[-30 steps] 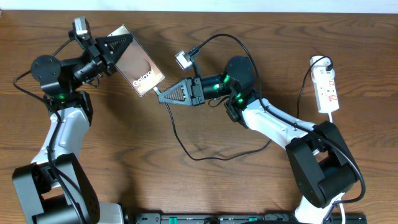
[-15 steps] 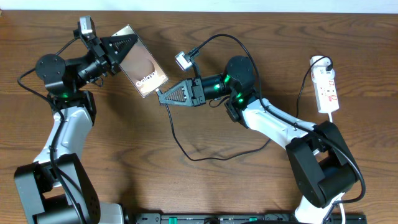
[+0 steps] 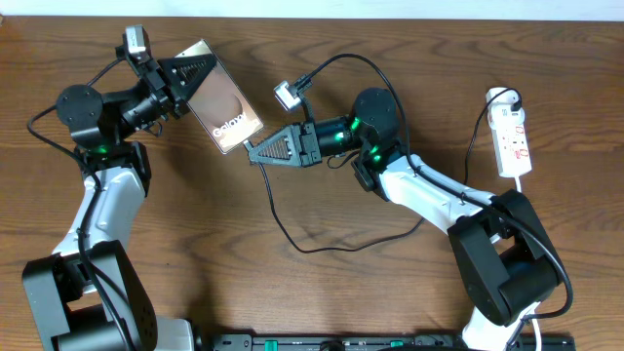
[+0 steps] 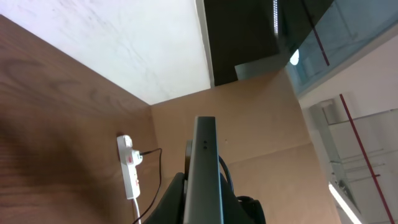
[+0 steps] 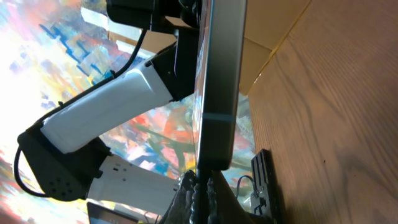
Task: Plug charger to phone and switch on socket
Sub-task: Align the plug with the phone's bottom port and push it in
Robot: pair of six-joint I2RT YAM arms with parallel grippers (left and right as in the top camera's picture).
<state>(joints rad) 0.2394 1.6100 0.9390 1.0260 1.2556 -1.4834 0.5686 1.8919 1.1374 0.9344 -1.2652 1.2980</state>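
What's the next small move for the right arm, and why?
Probably ease the right gripper forward toward the phone to seat the plug. The left gripper holds the phone tilted off the table, its lower end right at the right gripper's tips, which are shut on the charger. Whether the tip sits in the port cannot be seen.

Even bright light, soft shadows overhead; wrist views sharp-centred, with glary, washed-out backgrounds.
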